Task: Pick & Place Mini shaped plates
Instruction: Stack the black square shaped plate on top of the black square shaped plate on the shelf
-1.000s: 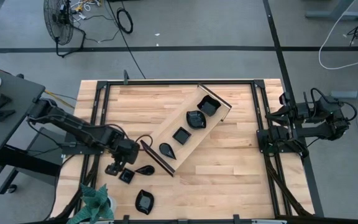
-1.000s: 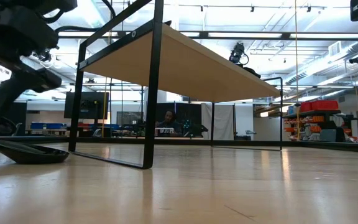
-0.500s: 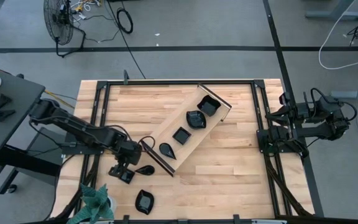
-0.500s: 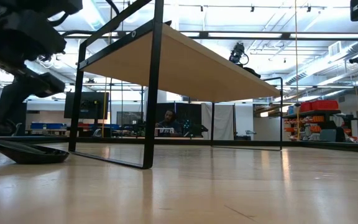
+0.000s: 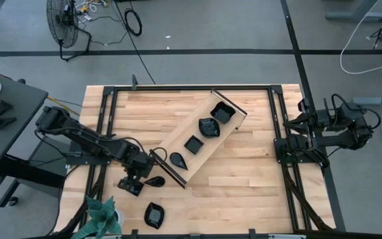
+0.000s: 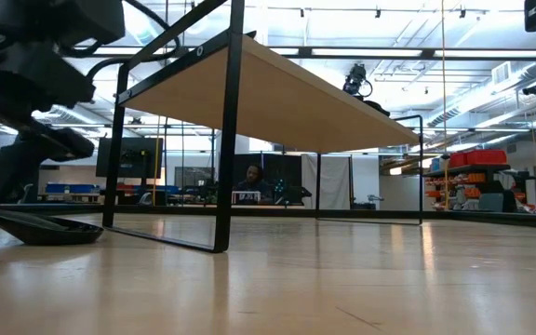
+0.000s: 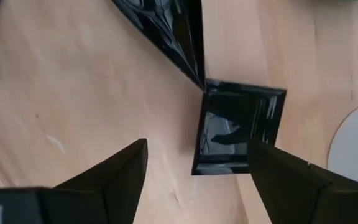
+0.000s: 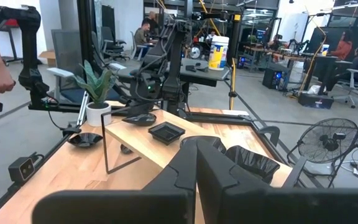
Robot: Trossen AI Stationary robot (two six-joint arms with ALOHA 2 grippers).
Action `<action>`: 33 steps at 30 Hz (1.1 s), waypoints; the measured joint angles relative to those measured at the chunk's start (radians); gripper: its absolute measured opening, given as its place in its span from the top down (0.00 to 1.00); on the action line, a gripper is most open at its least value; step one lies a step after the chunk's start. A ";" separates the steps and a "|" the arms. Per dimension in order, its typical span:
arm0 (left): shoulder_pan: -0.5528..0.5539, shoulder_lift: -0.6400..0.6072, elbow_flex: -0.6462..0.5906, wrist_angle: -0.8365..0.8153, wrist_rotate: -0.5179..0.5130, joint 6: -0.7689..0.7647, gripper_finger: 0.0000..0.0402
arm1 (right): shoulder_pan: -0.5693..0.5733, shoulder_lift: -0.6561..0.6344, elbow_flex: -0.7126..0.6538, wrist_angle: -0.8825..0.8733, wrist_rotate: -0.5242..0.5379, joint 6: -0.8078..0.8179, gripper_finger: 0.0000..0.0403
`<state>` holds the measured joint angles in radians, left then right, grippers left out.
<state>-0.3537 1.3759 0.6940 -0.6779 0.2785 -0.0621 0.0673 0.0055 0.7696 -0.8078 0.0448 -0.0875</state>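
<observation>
The bench (image 5: 244, 166) is a light wood top in a black frame, with most of its right half bare. Across its middle a long tray (image 5: 199, 139) lies at a slant, one end toward the far right, the other toward the near left. Four black plates sit in it in a row: a square plate (image 5: 222, 113) at the far end, a wavy plate (image 5: 209, 127) next, a smaller square plate (image 5: 193, 144), then a teardrop plate (image 5: 177, 159) nearest the low end. Three more plates lie loose on the bench by the near-left corner: a leaf plate (image 5: 154, 180) just off the tray's low end, a small square one (image 5: 132, 186) beside it, and a rounded plate (image 5: 154, 215) close to the near edge. A potted plant (image 5: 101, 216) stands at that corner. The left hand (image 5: 130, 180), fingers (image 7: 110, 180) spread apart, hangs over the small square one, which in the wrist view lies mostly ahead of the right finger, its corner touching the leaf plate. The right hand (image 8: 197, 174), fingers together and holding nothing, is parked off the bench's right edge.
</observation>
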 joint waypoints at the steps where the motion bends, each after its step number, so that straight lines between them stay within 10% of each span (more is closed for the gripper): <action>1: -0.006 0.004 -0.006 0.003 -0.002 0.001 0.30 | 0.000 0.000 0.000 0.000 0.000 0.000 0.97; 33: -0.129 0.022 -0.032 0.043 -0.117 -0.005 0.30 | 0.000 0.000 0.000 0.000 0.000 0.000 0.97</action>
<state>-0.4828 1.3980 0.6621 -0.6350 0.1616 -0.0669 0.0671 0.0055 0.7692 -0.8082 0.0448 -0.0875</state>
